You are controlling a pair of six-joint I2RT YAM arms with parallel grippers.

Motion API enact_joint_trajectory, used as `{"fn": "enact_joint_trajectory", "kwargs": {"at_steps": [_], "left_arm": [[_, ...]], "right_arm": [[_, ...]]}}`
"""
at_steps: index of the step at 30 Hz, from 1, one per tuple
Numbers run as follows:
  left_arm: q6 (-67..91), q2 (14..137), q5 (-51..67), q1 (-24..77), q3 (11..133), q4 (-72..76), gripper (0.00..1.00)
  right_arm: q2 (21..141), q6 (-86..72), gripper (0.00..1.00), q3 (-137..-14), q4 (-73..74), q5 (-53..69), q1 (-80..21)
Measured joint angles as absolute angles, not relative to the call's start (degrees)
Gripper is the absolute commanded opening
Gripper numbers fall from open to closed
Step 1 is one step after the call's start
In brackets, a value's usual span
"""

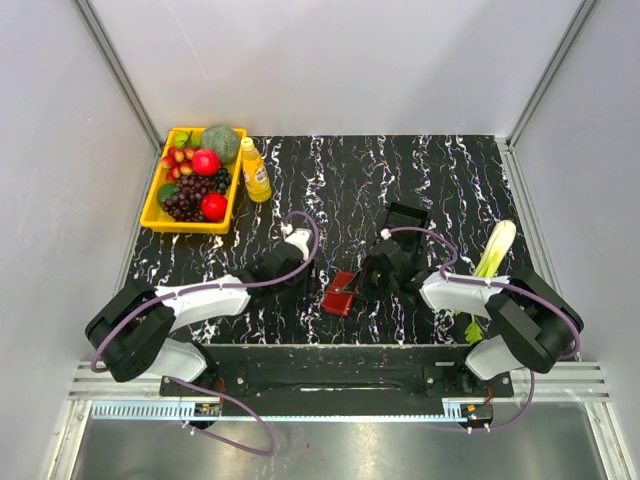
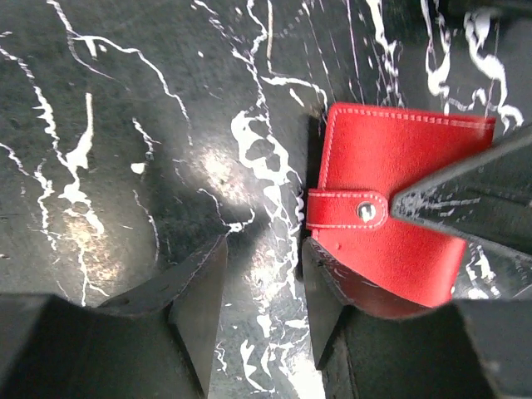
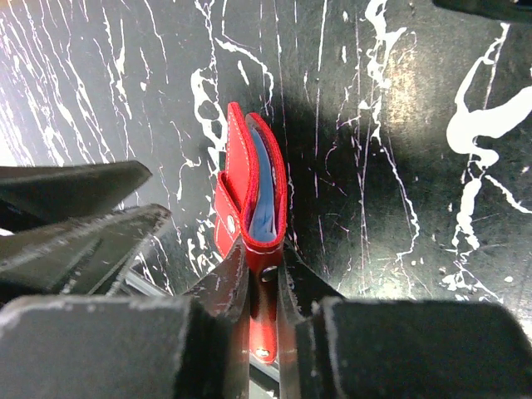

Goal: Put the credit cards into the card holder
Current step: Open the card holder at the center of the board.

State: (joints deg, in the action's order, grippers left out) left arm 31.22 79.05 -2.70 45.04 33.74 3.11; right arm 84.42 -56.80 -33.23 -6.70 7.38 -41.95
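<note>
Clamping the card holder [image 3: 235, 179], the right gripper [image 3: 264, 274] has jaws tight; the left gripper [image 2: 263, 258] has jaws apart.

- We see a black tabletop [image 1: 400, 170] with white marble veins under both the left claw [image 1: 312, 280] and the right claw [image 1: 358, 285].
- Plain pale grey walls [image 1: 330, 60] rise beyond them and on either side.
- Soft glare [image 2: 220, 170] lies on the tabletop just ahead of the left claw.

Black table [image 1: 350, 180] (white-veined): yellow fruit tray [image 1: 185, 226], bottle [image 1: 255, 170], leafy vegetable [image 1: 497, 250]
</note>
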Motion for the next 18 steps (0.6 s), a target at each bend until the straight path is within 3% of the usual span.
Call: {"fn": "enact_joint_trajectory", "kwargs": {"at_steps": [8,18], "left_arm": [[21.1,82.2,-8.3,52.2,36.2,1.4,0.46],[7.2,87.8,-12.9,58.1,36.3,9.8,0.49]], "right_arm": [[84.1,-56.8,0.0,-33.5,-5.1,6.7,-42.0],[84.1,-56.8,0.01,-33.8,-4.6,6.7,-42.0]]}}
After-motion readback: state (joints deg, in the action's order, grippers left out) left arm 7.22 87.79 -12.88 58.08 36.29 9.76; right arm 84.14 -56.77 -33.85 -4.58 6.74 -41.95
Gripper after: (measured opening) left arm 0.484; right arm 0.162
